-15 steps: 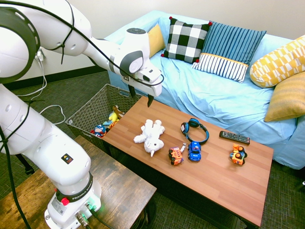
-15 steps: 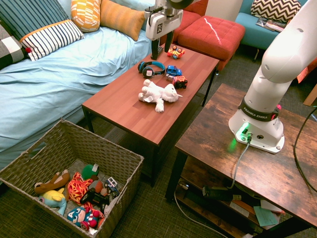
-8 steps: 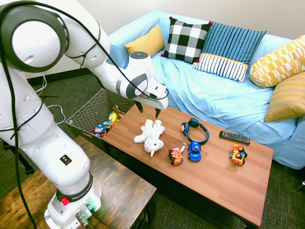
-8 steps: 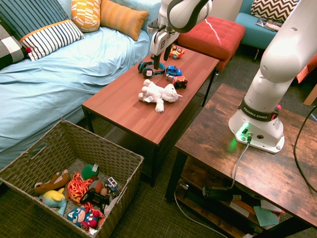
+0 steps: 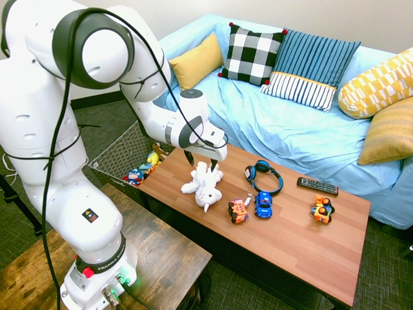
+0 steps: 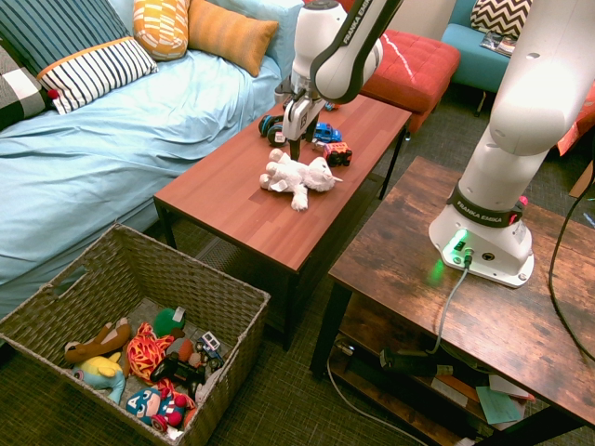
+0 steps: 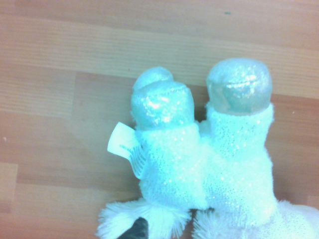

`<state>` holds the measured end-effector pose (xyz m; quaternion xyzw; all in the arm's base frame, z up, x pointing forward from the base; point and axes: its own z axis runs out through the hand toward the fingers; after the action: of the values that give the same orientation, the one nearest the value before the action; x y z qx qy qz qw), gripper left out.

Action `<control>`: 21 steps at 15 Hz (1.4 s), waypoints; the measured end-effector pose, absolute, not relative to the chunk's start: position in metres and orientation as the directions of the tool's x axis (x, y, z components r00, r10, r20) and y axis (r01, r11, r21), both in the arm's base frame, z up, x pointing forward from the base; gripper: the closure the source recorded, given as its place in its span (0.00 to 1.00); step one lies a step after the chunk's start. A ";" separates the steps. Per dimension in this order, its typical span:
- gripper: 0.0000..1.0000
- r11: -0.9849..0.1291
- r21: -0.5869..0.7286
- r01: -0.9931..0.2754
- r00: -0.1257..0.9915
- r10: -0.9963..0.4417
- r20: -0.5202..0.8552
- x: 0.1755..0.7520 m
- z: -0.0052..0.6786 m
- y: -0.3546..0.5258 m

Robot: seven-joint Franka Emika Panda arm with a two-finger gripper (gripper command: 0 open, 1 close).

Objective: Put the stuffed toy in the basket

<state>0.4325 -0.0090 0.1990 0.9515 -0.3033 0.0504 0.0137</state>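
The arm has dropped in the last second, and the gripper [image 5: 201,163] now hangs right over the stuffed toy [image 5: 202,184], its fingertips still several centimetres above it. The jaws are spread wide, both still above the plush, gripping nothing. The toy lies flat on the table [image 5: 290,248], near the end closest to the basket [image 6: 130,279], and the wrist view shows two shiny padded feet [image 7: 239,87] with a small white tag [image 7: 122,142] beside them.

Next along the table are one pair of blue headphones [image 5: 263,176], three small toy vehicles (an orange one [image 5: 237,210], a blue one [image 5: 263,204] and another orange one [image 5: 322,210] further off) and one black remote [image 5: 317,186]. None touches the plush; nothing lies between it and the table edge on the basket side.

The basket stands on the floor past the table's end, open-topped, with several colourful toys [image 6: 153,367] already heaped in one corner. Behind the table runs the blue sofa [image 5: 290,132], with five cushions showing in the first exterior view.

The arm reaches out from its base, elbow high, wrist bent down.
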 end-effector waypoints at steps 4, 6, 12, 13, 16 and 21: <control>0.00 -0.813 -0.004 -0.582 0.808 -0.579 0.106 0.430 0.168 -0.017; 0.00 -0.809 -0.011 -0.587 0.804 -0.585 0.108 0.428 0.153 -0.025; 0.00 -0.807 -0.045 -0.589 0.802 -0.590 0.094 0.441 0.120 -0.037; 0.00 -0.807 -0.050 -0.589 0.802 -0.591 0.091 0.443 0.117 -0.039; 1.00 -0.805 -0.059 -0.591 0.801 -0.594 0.078 0.445 0.103 -0.045; 1.00 -0.793 -0.072 -0.604 0.792 -0.608 0.048 0.444 0.082 -0.044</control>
<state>0.4436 -0.0440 0.0817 0.9463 -0.3203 0.0345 -0.0265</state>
